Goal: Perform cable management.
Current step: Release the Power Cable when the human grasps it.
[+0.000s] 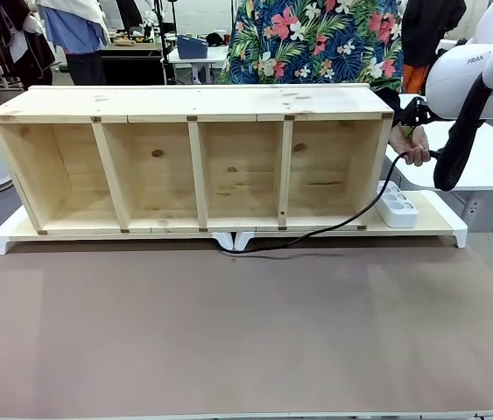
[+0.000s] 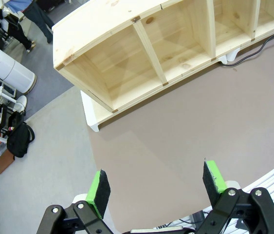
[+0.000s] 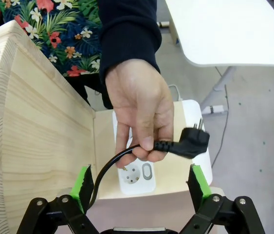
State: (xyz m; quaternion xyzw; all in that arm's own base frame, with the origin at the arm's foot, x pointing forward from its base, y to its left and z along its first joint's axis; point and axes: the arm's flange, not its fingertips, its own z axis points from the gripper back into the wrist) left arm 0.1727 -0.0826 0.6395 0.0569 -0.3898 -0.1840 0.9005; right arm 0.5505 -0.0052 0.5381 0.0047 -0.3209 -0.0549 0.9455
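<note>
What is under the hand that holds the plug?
Under the person's hand and the cable plug sits a white power strip on a wooden board. One socket and a switch show; the hand covers the strip's far part.

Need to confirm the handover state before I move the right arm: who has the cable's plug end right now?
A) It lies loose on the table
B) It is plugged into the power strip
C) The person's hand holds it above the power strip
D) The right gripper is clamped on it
C: in the right wrist view the person's hand pinches the cable just behind its plug, above the power strip, while the right gripper is open below it.
</note>
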